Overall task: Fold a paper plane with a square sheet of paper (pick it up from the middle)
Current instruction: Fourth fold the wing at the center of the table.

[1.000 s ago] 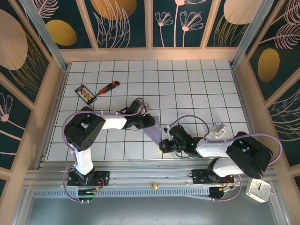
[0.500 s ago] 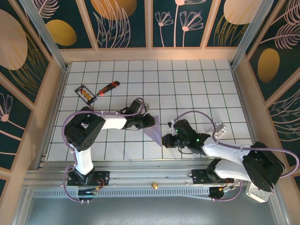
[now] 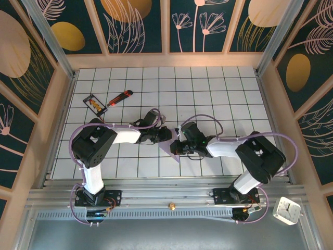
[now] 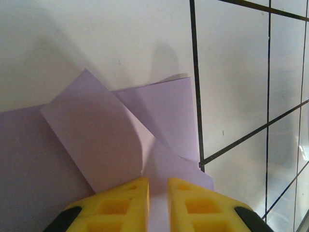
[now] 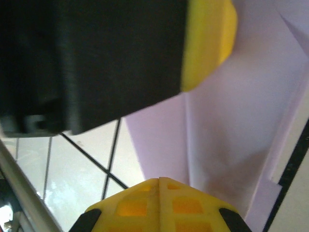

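The pale lavender sheet of paper (image 3: 169,152) lies partly folded on the gridded table, near the middle and mostly under both grippers. In the left wrist view, folded flaps of the paper (image 4: 96,140) overlap and curl up a little. My left gripper (image 3: 167,135) (image 4: 158,186) stands on the paper with its yellow fingers a narrow gap apart, paper showing in the gap. My right gripper (image 3: 175,147) (image 5: 159,180) is shut, fingertips together, low over a crease in the paper (image 5: 227,125). The left gripper's yellow finger (image 5: 210,38) is close above it.
A red-orange utility knife (image 3: 119,97) and a small black-framed card (image 3: 95,104) lie at the table's far left. A white clock (image 3: 286,210) sits off the table at the near right. Wooden walls (image 3: 166,60) ring the table.
The right arm has swung left and away from the near edge, bringing its shut gripper onto the paper beside the left gripper. The left gripper has stayed put.
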